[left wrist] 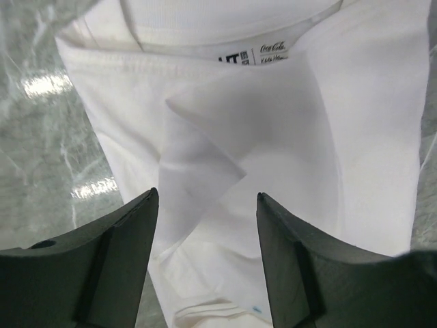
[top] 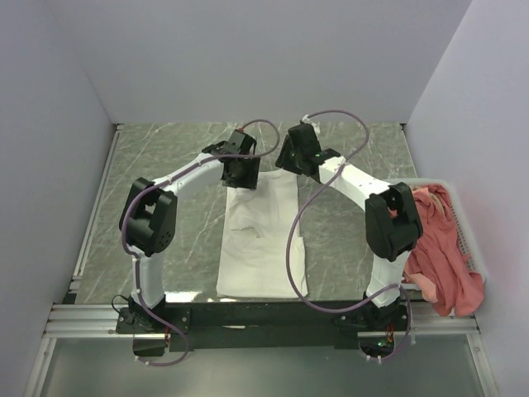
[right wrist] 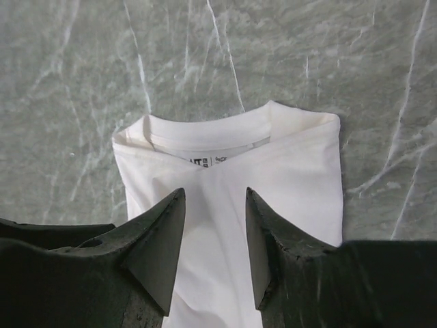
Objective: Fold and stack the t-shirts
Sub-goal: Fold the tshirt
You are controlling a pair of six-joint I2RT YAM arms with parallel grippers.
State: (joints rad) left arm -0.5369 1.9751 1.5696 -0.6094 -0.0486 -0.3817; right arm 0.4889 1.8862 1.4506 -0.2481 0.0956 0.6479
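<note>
A white t-shirt point(top: 263, 236) lies folded into a long strip on the grey marble table, collar at the far end. My left gripper point(top: 242, 175) hangs open over its far left part; the left wrist view shows the open jaws above the folded cloth point(left wrist: 273, 130) just below the collar label. My right gripper point(top: 296, 157) hangs open over the far right part; the right wrist view shows the collar point(right wrist: 225, 133) beyond its open jaws. Neither holds anything. A salmon-pink t-shirt point(top: 442, 252) lies crumpled in the basket at the right. No red print shows.
A white plastic basket point(top: 473, 248) stands at the table's right edge beside the right arm. Grey walls close in the back and both sides. A metal rail point(top: 264, 318) runs along the near edge by the arm bases.
</note>
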